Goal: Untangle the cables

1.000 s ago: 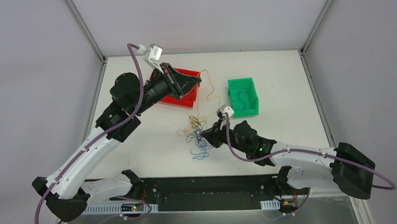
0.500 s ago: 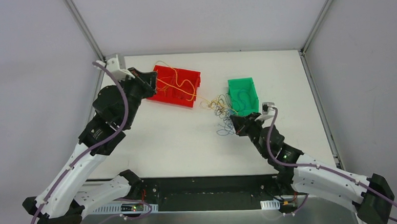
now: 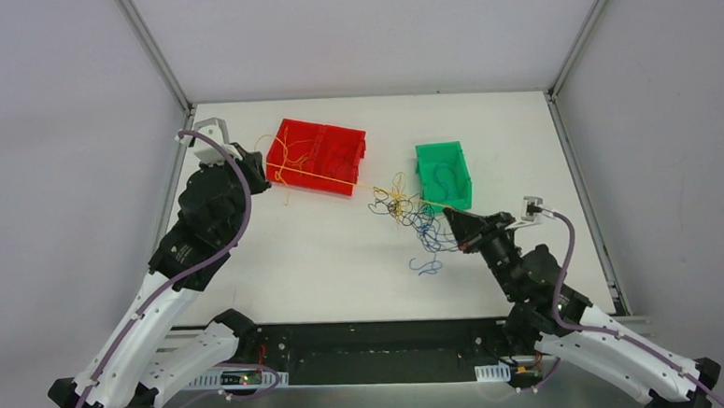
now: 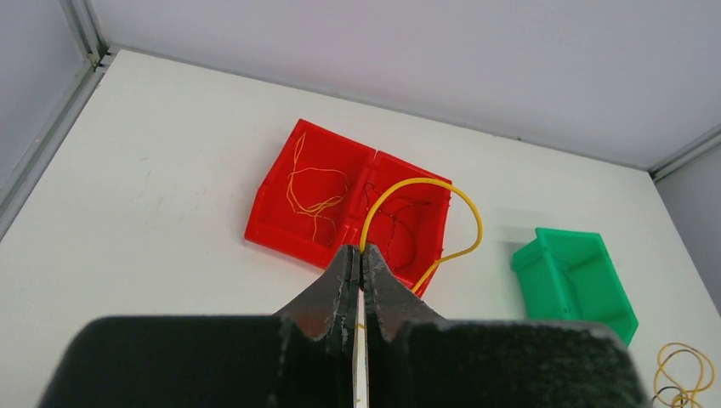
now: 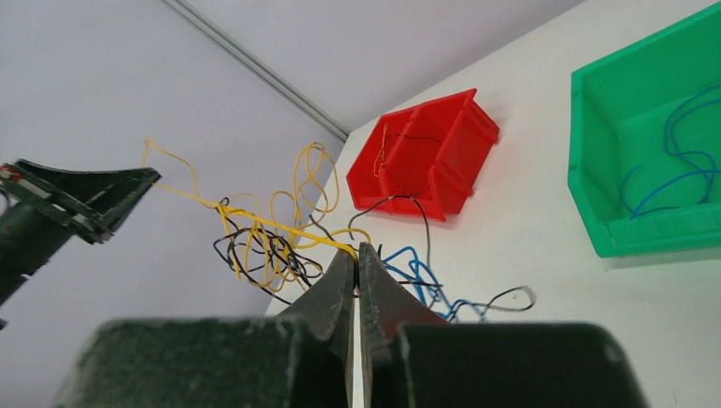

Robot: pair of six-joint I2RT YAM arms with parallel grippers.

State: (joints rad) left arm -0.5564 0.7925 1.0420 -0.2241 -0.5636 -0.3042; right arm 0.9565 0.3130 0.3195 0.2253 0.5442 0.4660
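Just right of the red bin (image 3: 336, 131): the cables (image 3: 403, 205), a loose knot of hair-thin, springy wires in yellow-orange, blue and dark, curled in irregular loops over the matt white table (image 3: 295, 254). Contact between knot and table: cannot tell. On the knot's side away from the red bin: a few blue curls (image 3: 425, 268) lying low near the surface.

Clamped between the closed, tapered black tips of the left gripper (image 4: 361, 255), at the red bin's left end: one yellow strand (image 4: 421, 180), smooth and glossy. Arched in a round hoop above the red bin in the left wrist view; stretched as a straight line across the red bin's near wall to the knot in the top view.

Pinched shut at the right gripper (image 5: 357, 251), beyond the knot from the red bin: yellow loops at the knot's edge, with dark and blue wires curling just beside the tips. Dark wires also caught or not: cannot tell.

Construction of the red bin: rigid moulded plastic, rectangular, split by a centre divider into two compartments. In the left compartment, thin yellow-orange squiggles; in the right, thin dark wire.

Further right of the red bin, past the knot: green bin (image 3: 424, 173), similar glossy plastic, one open compartment, holding a curled blue wire (image 3: 443, 176).
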